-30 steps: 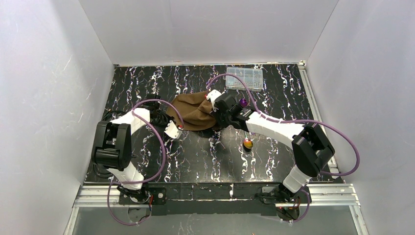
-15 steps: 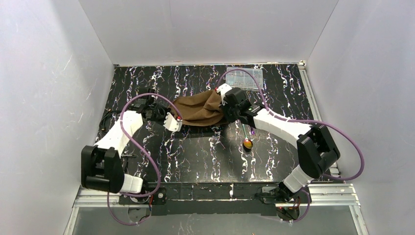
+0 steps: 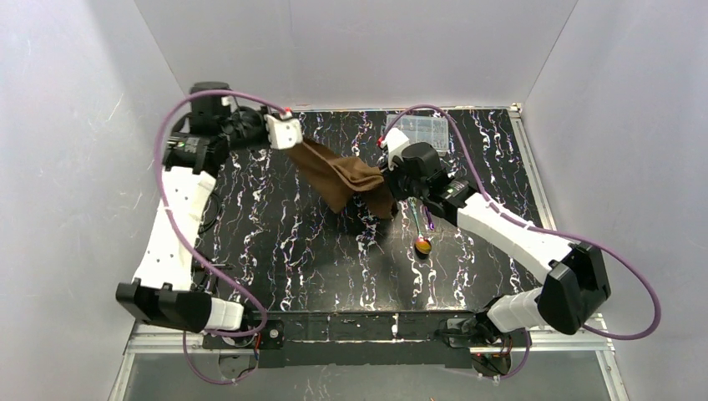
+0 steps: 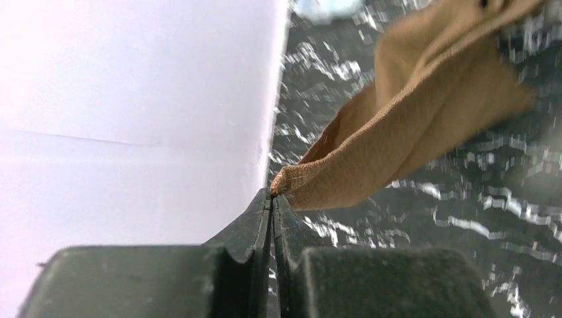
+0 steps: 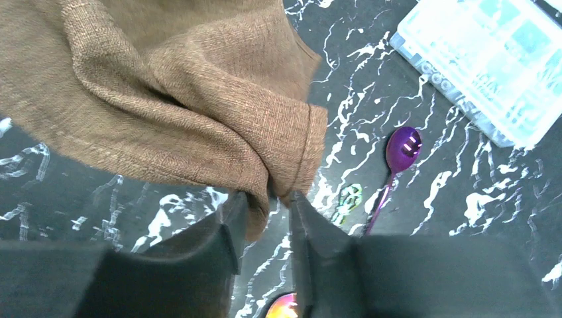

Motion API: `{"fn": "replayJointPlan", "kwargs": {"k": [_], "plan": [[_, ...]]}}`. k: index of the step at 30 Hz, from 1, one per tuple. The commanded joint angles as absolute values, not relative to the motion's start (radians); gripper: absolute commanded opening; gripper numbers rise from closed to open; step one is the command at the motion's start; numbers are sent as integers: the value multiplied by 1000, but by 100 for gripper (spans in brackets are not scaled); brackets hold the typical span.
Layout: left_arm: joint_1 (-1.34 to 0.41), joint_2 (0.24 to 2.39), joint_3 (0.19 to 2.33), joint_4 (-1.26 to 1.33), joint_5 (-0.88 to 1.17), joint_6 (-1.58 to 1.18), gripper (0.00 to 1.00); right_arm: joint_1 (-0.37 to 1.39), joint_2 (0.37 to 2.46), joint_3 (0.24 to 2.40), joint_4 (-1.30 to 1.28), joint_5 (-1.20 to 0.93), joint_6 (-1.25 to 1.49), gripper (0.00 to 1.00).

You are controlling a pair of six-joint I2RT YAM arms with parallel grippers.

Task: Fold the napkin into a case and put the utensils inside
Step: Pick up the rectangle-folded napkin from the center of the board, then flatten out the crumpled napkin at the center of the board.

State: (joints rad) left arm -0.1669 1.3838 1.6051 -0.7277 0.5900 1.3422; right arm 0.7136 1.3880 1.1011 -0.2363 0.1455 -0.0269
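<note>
White walls box in a marbled black tabletop (image 3: 317,267). The brown soft cloth napkin (image 3: 342,177) hangs in the air to the left of the clear plastic compartment box (image 3: 422,132) and nearer the arms. A second ago it was already held by both grippers. It is now drawn into a slanting band between the two grippers.

The two slim shiny utensils lie on the near side of that box and seem not to have moved. The purple-headed one (image 5: 403,142) is closer to the box, and the gold-orange-headed one (image 3: 424,246) is further towards the arms.

The left gripper (image 4: 272,199) has swung up and away, well to the left of the box. Its jaws are pressed tight on one napkin corner. The right gripper (image 5: 268,199), just beside the box, has a hemmed corner held between its jaws.

This looks like spreading the cloth out, and folding has not begun.
</note>
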Motion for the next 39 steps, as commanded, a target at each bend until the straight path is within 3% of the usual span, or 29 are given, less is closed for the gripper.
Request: {"fn": "replayJointPlan", "kwargs": {"k": [1,2,10,16,20,25,33,39], "plan": [[-178,1333,1754,-827,764,954,0,715,1318,1091,-212,121,-51,50],[-185,1323,1769,-824,769,913,0,715,1301,1086,-211,114,-49,57],[-202,1224,1687,-795,659,808,0,719,1117,963,-222,85,68,84],[-202,1145,1548,-766,603,814,0,860,955,695,-86,166,236,82],[-202,1140,1532,-766,561,827,0,1029,952,583,40,228,265,83],[-202,1168,1562,-753,507,833,0,1149,1185,598,153,258,277,84],[-202,1193,1611,-732,483,836,0,1148,1514,641,433,424,357,86],[-202,1197,1616,-730,467,861,0,1112,1645,671,589,345,442,82]]}}
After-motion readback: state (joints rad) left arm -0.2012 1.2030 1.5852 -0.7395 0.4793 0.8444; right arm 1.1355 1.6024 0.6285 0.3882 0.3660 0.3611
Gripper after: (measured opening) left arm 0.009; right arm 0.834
